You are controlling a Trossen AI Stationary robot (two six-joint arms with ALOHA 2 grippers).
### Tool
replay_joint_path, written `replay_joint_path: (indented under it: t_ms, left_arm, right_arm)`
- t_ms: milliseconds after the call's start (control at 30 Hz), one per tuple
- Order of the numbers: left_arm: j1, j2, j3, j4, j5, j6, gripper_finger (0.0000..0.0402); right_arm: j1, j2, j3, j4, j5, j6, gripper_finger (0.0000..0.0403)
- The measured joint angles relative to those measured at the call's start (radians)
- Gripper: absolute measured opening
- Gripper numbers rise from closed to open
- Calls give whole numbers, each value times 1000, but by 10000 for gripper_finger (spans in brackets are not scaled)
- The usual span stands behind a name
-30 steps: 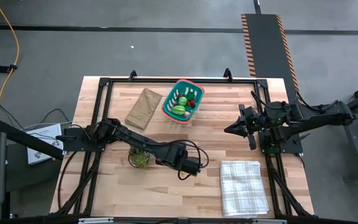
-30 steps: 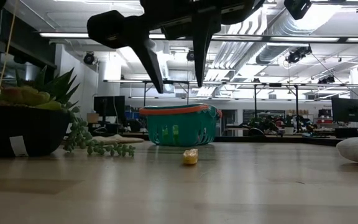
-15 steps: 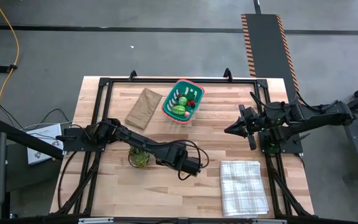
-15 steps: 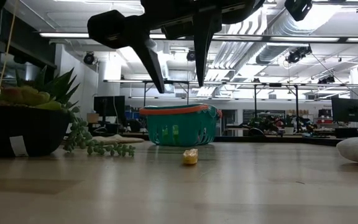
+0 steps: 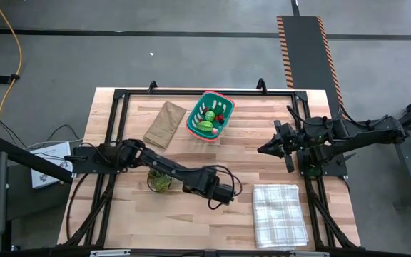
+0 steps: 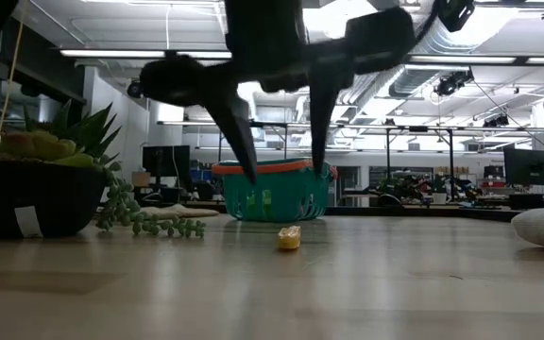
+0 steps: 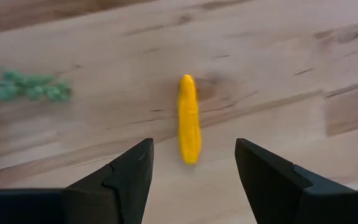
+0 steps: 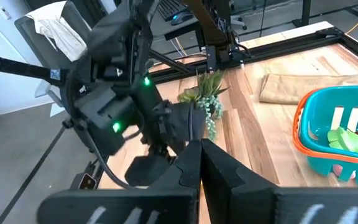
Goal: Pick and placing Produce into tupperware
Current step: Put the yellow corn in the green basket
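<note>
A small yellow-orange produce piece (image 7: 189, 118) lies flat on the wooden table (image 5: 191, 221), near its middle (image 6: 289, 238). My left gripper (image 7: 194, 146) hangs open over it, pointing down, one finger to each side, touching nothing (image 6: 284, 175) (image 5: 227, 195). The teal tupperware (image 5: 209, 116) with an orange-red rim stands at the far middle (image 6: 272, 189) and holds green and red produce (image 8: 347, 140). My right gripper (image 5: 262, 148) waits shut in the air at the table's right side (image 8: 201, 158).
A potted plant (image 5: 159, 180) stands partly under the left arm (image 6: 36, 189), at its near side, with trailing green stems (image 7: 23, 90) on the table. A flat brown paper bag (image 5: 164, 123) lies left of the tupperware. A checked cloth (image 5: 280, 214) lies at the near right.
My left gripper has come down toward the yellow piece over the last half second, shifting slightly toward the table's near right. Its fingers have stayed open. The yellow piece has not moved.
</note>
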Motion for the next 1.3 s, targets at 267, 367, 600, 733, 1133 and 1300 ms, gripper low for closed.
replay_joint_path:
  t_ms: [267, 367, 600, 733, 1133, 1300]
  left_arm:
    - [-1, 53, 0, 31, 35, 11, 216]
    - [-1, 58, -1, 30, 44, 12, 216]
    - [-1, 57, 0, 33, 1, 14, 216]
    - [-1, 57, 0, 32, -2, 14, 216]
    - [-1, 57, 0, -6, -10, 13, 216]
    - [-1, 57, 0, -6, -10, 13, 216]
  right_arm:
    - [0, 0, 0, -1, 0, 1, 1]
    - [0, 0, 0, 0, 0, 8, 1]
    - [0, 0, 0, 0, 0, 10, 1]
    - [0, 0, 0, 0, 0, 11, 1]
    - [0, 0, 0, 0, 0, 11, 1]
    - [0, 0, 0, 0, 0, 11, 1]
